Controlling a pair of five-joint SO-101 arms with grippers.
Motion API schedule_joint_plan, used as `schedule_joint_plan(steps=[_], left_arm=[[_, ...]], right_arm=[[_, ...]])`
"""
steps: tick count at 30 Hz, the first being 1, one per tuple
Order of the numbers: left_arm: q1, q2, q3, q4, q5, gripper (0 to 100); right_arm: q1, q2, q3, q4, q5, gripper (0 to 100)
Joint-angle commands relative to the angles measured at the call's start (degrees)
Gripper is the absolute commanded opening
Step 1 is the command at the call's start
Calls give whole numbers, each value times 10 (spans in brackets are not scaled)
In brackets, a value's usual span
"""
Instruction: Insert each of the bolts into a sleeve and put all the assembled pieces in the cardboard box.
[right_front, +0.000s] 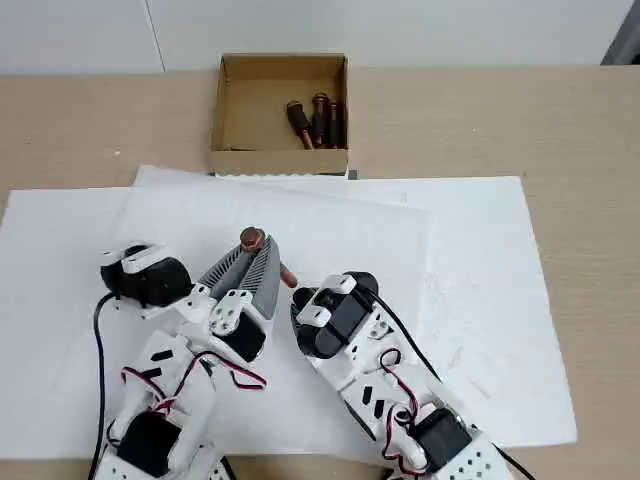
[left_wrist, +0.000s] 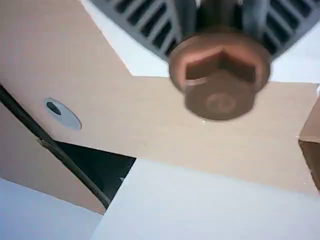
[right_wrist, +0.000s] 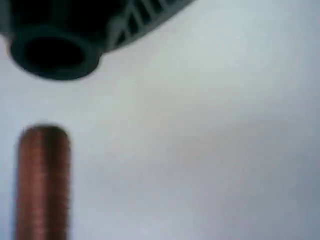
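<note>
My left gripper (right_front: 256, 252) is shut on a copper bolt (right_front: 252, 238) above the white paper. The bolt's hex head (left_wrist: 220, 75) sits between the grey ribbed fingers (left_wrist: 140, 25), and its threaded end (right_front: 288, 277) pokes out toward the right arm (right_front: 335, 310). In the right wrist view my right gripper (right_wrist: 60, 25) holds a black sleeve (right_wrist: 52, 52) by a grey finger (right_wrist: 145, 20). The sleeve's open end faces the bolt's threaded tip (right_wrist: 42, 180), a short gap apart. The cardboard box (right_front: 225, 110) stands at the back with a few assembled pieces (right_front: 315, 122) inside.
White paper sheets (right_front: 470, 300) cover the wooden table (right_front: 500, 120) under both arms. Both arms stand close together near the front edge, the left arm's black motor (right_front: 145, 275) out to the left. The box edge (left_wrist: 310, 145) shows in the left wrist view.
</note>
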Motion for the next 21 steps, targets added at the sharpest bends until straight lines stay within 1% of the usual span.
schedule_joint_plan(steps=[1, 21], left_arm=[[12, -9, -2, -19, 3, 6], [20, -7, 23, -15, 0, 6]], right_arm=[[-7, -3, -14, -16, -1, 4], [-4, -3, -40, -16, 0, 4]])
